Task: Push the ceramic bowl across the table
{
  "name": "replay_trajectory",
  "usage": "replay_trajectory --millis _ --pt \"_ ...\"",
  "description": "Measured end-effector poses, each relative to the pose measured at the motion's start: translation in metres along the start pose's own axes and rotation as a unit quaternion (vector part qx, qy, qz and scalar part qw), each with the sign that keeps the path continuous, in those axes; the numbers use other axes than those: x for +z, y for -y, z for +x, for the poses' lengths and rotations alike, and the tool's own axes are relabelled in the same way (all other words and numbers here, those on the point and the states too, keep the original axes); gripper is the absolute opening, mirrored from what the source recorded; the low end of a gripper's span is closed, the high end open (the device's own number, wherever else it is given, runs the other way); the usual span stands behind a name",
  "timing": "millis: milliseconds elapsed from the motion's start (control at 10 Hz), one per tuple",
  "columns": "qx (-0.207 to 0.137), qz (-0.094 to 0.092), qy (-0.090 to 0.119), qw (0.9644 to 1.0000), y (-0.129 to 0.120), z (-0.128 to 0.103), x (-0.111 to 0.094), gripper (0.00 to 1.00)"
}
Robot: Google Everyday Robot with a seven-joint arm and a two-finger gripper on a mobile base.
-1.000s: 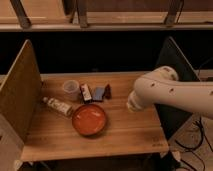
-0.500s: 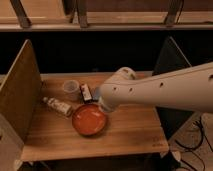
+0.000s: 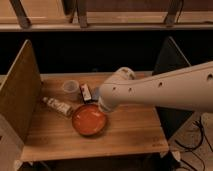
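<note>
The orange-red ceramic bowl (image 3: 89,120) sits on the light wooden table (image 3: 130,131), left of centre and toward the front. My white arm reaches in from the right, and its end hangs over the bowl's far right rim. The gripper (image 3: 103,106) is at that end, well above the rim; the arm's bulk hides most of it.
A translucent plastic cup (image 3: 70,88) stands behind the bowl. A small bottle (image 3: 57,106) lies to the bowl's left. A small packet (image 3: 86,92) stands next to the cup. Upright panels close the left end (image 3: 20,95) and the right end (image 3: 169,80).
My arm has swung left across the table, from the right side to the bowl's far right rim. The bowl and the other items have stayed in place.
</note>
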Motion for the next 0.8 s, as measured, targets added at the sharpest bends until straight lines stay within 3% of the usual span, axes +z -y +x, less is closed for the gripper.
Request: replay_trajectory --millis 200,500,600,800 --pt "-0.020 0.000 -0.007 0.9998 0.000 -0.002 0.011 0.00" --pt "-0.086 -0.057 -0.013 0.9945 -0.052 -0.037 0.063 0.00" --pt "-0.123 -0.091 -0.015 0.9881 -0.083 -0.056 0.090 0.00" --pt "-0.167 -0.128 -0.013 0.9774 -0.113 -0.081 0.118 0.00"
